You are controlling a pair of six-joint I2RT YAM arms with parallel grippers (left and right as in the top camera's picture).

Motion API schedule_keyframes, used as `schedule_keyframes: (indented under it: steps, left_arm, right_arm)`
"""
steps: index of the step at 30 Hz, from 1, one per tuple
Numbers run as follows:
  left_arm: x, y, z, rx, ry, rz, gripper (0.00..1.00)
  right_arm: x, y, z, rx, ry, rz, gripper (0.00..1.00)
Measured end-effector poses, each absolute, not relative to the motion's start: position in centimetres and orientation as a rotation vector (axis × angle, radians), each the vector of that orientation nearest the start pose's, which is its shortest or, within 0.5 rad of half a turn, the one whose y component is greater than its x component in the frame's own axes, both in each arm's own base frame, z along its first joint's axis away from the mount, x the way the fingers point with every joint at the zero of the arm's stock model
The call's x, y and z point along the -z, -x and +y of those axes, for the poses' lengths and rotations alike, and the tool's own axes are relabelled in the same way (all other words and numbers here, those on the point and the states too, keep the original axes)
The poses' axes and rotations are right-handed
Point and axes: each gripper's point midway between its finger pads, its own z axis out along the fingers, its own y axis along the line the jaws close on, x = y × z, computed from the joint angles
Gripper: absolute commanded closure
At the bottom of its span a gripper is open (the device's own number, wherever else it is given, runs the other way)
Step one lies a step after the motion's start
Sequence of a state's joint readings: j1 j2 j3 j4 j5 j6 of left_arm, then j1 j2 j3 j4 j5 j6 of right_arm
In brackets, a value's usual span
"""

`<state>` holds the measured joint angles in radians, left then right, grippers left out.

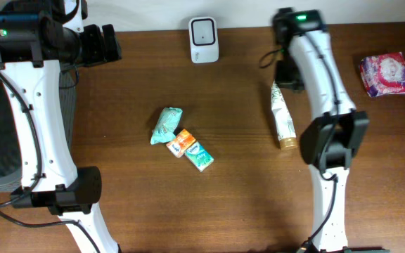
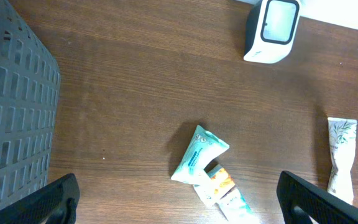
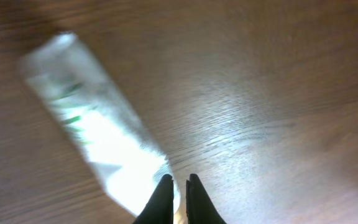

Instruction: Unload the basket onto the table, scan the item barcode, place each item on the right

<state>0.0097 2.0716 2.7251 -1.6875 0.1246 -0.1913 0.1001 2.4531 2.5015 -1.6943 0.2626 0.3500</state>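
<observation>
Currently white tube (image 1: 283,117), green leaf print, gold cap; right hand (image 3: 179,184) pressed together, left hand (image 2: 179,196) spread.

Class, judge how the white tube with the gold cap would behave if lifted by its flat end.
The tube looks soft-walled, so it would probably sag. Its round cap end might let it roll if pushed. The glare suggests a slippery skin.

Table (image 1: 245,190) wood-grain, faint sheen; tube (image 1: 283,116) glossy plastic; scanner (image 1: 204,39) smooth white plastic.
</observation>
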Motion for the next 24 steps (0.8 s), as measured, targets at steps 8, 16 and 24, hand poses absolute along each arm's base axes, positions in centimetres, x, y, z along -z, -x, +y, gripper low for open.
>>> schedule_keyframes:
  steps: [8, 16, 24]
  left_arm:
    - [-33.2, -43.0, -1.7, 0.227, 0.217, 2.6, 0.01]
    - [-33.2, -43.0, -1.7, 0.227, 0.218, 2.6, 0.01]
    - [-33.2, -43.0, -1.7, 0.227, 0.217, 2.6, 0.01]
  right_arm:
    - [-4.8, -41.7, 0.9, 0.241, -0.414, 3.329, 0.96]
    - [-4.2, -40.4, 11.3, 0.129, -0.067, 3.359, 0.92]
    - [-8.5, -42.6, 6.0, 0.164, -0.18, 3.288, 0.96]
